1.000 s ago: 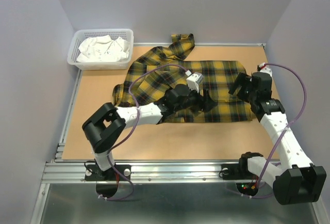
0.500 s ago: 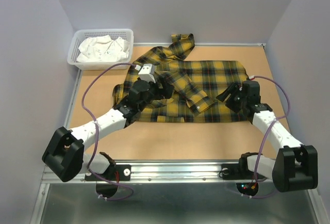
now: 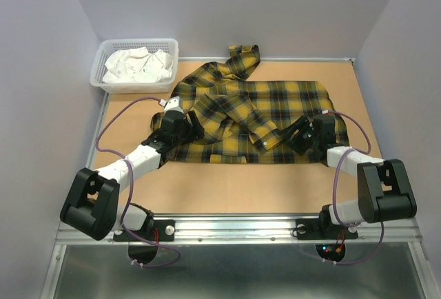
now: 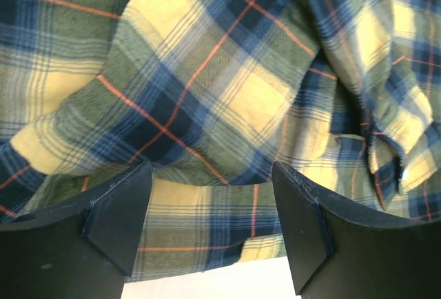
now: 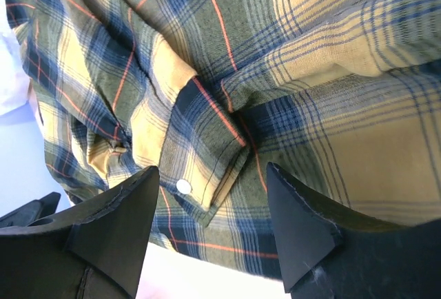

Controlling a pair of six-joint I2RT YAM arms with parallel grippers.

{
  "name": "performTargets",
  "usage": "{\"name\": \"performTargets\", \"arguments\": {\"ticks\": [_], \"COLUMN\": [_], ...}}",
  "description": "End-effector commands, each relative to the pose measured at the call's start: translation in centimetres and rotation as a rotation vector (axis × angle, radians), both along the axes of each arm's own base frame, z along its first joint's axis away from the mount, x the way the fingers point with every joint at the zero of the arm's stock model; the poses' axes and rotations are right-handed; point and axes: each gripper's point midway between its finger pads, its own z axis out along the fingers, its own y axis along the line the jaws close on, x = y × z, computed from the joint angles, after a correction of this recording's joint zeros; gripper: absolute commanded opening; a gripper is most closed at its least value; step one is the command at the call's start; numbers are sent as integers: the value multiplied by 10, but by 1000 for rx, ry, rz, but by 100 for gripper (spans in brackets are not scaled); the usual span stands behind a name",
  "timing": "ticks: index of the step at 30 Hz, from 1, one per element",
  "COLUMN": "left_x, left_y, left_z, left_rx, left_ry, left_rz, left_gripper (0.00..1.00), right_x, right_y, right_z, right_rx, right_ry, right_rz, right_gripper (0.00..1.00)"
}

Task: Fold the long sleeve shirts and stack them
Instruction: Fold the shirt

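Yellow plaid shows between both sets of spread jaws. Our left gripper (image 4: pixel 210 169) hangs released over the shirt's (image 3: pixel 282 102) left part. Our right gripper (image 5: pixel 211 169) hangs released over a cuff (image 5: pixel 207 137) near its middle. The wrist views give us thin red lines and a white button (image 5: pixel 183 186). From the top we see the shirt spread mid-table (image 3: pixel 241 182), bare board along the near edge, and a basket (image 3: pixel 98 82) at the far-left corner.

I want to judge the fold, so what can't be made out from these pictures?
Top view: the left claw and right claw cover parts of the plaid shirt beneath them; contact cannot be told.
Wrist views: the frame edges cut the shirt off; only patches show.
Top view: the white cloth in the basket is too crumpled to identify.
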Motion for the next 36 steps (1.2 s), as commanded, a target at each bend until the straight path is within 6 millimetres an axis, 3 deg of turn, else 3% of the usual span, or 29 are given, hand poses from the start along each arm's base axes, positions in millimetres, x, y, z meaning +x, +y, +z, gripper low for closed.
{"name": "performTargets", "arguments": {"ticks": [1, 9, 24, 28, 31, 36], "left_x": [2, 2, -3, -4, -4, -5], "left_y": [4, 22, 44, 45, 46, 48], "left_z": [0, -5, -25, -31, -37, -42], "left_rx": [-11, 11, 34, 39, 43, 45], "left_ry": [24, 62, 139, 162, 181, 201], "left_rz": [14, 50, 106, 108, 114, 125], "left_gripper": [81, 81, 81, 81, 81, 80], "right_x": [14, 17, 22, 24, 27, 32], "right_y": [12, 15, 13, 14, 14, 18], "right_z": [10, -1, -15, -10, -3, 23], "right_rx": [60, 40, -11, -13, -21, -29], "right_ry": [-106, -112, -117, -141, -167, -225], "right_rz": [21, 45, 77, 89, 98, 136], "right_gripper": [68, 67, 52, 44, 32, 5]}}
